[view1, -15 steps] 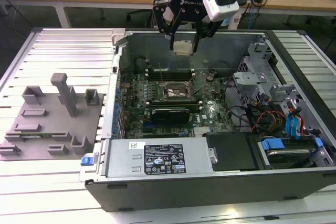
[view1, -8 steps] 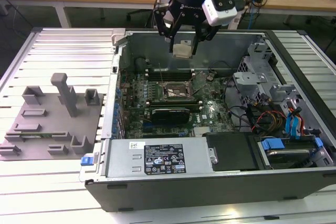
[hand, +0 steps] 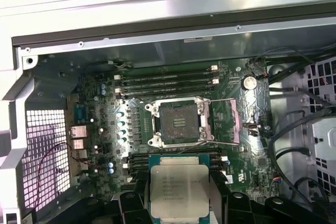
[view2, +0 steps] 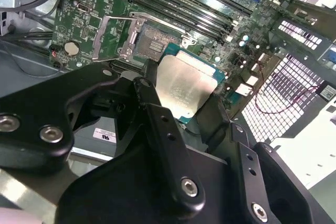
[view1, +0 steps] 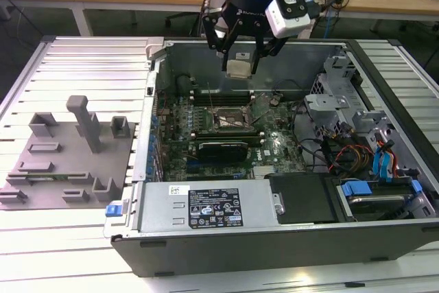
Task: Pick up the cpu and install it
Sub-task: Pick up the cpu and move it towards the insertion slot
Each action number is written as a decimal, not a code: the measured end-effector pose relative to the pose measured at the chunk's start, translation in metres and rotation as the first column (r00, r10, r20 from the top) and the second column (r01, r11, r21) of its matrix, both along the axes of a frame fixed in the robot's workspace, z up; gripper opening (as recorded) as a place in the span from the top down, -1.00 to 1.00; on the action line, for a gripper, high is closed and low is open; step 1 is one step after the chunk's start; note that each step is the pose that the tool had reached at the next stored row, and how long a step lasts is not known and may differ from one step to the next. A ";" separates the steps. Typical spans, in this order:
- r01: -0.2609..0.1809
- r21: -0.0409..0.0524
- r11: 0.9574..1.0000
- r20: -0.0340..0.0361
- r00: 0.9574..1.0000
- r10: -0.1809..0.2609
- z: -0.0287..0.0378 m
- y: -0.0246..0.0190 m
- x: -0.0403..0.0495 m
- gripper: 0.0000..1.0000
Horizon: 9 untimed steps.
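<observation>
Currently held: the cpu [view1: 238, 70], a flat square chip with a silver metal top, gripped at two opposite edges.
Gripper [view1: 239, 68]: a black two-finger hand. Its fingers [view2: 218, 116] are clamped against the chip's sides, as both wrist views show.
Cpu attitude: metal top facing up toward the wrist cameras, lying roughly flat between the fingers [hand: 178, 190].
Cpu place: in the air over the open computer case [view1: 384, 238], above the rear part of the motherboard [view1: 271, 142] and clear of it.
Socket [view1: 230, 120]: a square metal-framed seat near the middle of the board. Its contact field is bare [hand: 179, 121].
Load plate [hand: 226, 121]: swung open and standing up beside the socket.
Cpu against socket: apart. In the first wrist view a bank of memory slots [hand: 178, 159] lies between them.
Second wrist view: the chip [view2: 186, 87] sits just beside the open socket [view2: 157, 40], overlapping one of its corners.
Coin cell [hand: 250, 82]: on the board beyond the load plate.
Power supply [view1: 212, 207]: along the case's near wall.
Fixture plate [view1: 62, 169]: a grey plate with upright blocks on the slatted table [view1: 82, 53], at the exterior view's left of the case.
</observation>
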State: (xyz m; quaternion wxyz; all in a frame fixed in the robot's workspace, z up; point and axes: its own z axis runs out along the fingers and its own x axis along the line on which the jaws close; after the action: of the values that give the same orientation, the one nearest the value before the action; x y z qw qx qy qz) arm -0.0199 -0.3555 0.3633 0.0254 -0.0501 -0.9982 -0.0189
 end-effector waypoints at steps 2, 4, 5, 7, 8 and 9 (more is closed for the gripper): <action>0.000 0.000 1.000 -0.004 1.000 0.000 -0.0014 0.0000 0.0018 -0.08; 0.000 0.000 1.000 -0.007 1.000 0.000 -0.0036 0.0000 0.0033 -0.08; 0.000 0.000 1.000 -0.008 1.000 0.000 -0.0051 0.0001 0.0034 -0.08; 0.000 0.000 1.000 -0.009 1.000 0.000 -0.0113 0.0014 0.0037 -0.08; 0.000 0.000 1.000 -0.009 1.000 0.000 -0.0150 0.0022 0.0036 -0.08; 0.000 0.000 1.000 -0.009 1.000 0.000 -0.0184 0.0028 0.0037 -0.08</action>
State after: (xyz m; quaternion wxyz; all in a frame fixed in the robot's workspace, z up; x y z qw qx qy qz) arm -0.0162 -0.3527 0.3449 0.0300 -0.0501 -0.9981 -0.0188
